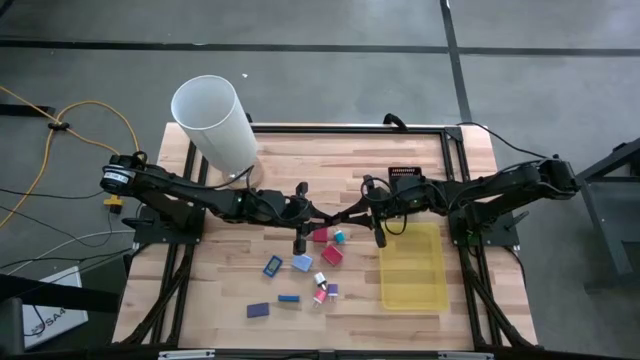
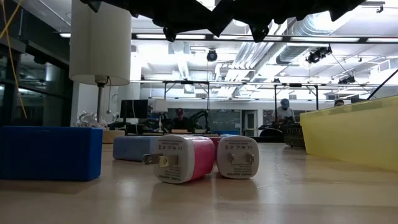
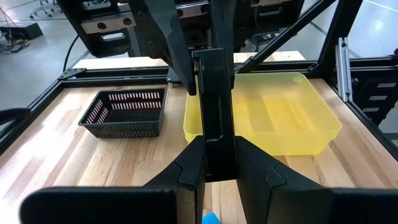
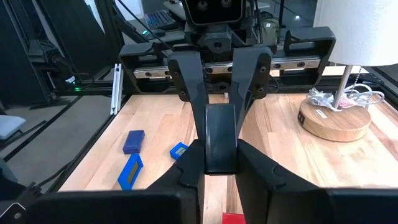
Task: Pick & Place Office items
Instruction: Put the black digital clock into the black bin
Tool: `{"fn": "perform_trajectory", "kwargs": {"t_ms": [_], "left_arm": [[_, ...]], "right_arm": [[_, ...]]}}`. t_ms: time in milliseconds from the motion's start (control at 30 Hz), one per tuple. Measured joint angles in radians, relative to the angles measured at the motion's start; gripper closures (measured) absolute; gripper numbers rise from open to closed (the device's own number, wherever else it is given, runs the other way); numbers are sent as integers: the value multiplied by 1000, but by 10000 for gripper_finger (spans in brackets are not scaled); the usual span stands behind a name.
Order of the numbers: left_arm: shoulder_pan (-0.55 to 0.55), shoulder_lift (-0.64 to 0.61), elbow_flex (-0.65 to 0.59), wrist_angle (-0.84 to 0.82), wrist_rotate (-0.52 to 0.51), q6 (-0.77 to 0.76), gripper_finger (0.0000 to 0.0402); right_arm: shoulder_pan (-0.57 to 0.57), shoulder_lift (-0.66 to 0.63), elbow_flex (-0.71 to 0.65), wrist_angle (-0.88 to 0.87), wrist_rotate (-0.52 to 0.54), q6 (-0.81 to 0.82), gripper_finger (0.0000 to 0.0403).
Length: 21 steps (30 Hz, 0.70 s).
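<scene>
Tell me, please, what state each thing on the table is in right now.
left gripper, fingers closed on a black item, above the table's middle.
right gripper, fingers closed on the same black item, near the tray's corner.
yellow tray, empty.
black basket, upright, looks empty.
office items, loose on the table, none in the tray.
white lamp, upright.

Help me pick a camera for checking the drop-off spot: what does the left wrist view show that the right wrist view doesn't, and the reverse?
Only the left wrist view shows the yellow tray and a black mesh basket beside it. Only the right wrist view shows blue office items on the wood and a white lamp on a round wooden base. Both show the wooden table and the opposite arm facing the camera, with dark fingers closed on a black item at the middle.
</scene>
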Motion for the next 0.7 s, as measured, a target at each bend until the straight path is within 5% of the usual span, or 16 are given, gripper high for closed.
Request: {"fn": "perform_trajectory", "kwargs": {"t_ms": [400, 700], "left_arm": [[0, 0, 0, 0, -1, -1, 338], [1, 0, 0, 1, -8, -5, 278]], "right_arm": [[0, 0, 0, 0, -1, 0, 349], [0, 0, 0, 0, -5, -1, 349]]}}
